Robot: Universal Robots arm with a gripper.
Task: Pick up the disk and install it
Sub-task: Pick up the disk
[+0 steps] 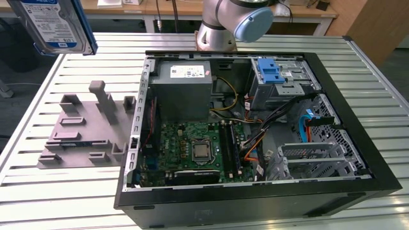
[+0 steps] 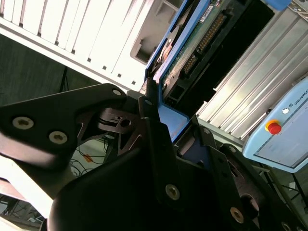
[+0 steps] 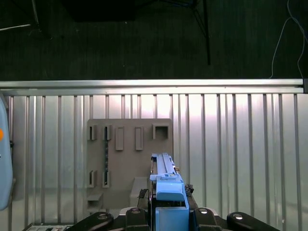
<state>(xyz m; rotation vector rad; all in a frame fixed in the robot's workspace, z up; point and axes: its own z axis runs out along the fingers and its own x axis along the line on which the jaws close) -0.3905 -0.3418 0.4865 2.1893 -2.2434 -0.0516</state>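
Silver and blue, the disk (image 1: 56, 24) hangs in the exterior view's upper left corner, cut off by the frame edge, above the worktop (image 1: 76, 67). My hand (image 3: 168, 214) is clamped on its rail frame (image 3: 168, 192), my fingers mostly hidden.

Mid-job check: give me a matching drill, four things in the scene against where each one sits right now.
Things:
1. disk
2. grey fixture plate
3. power supply box
4. blue latch

Places:
A. in the open case's far corner, on the exterior view's right
B. flat on the slatted table, outside the case
C. held between the fingers, above the table
D. inside the case, just beyond the motherboard

Pairs: 1-C, 2-B, 3-D, 4-A
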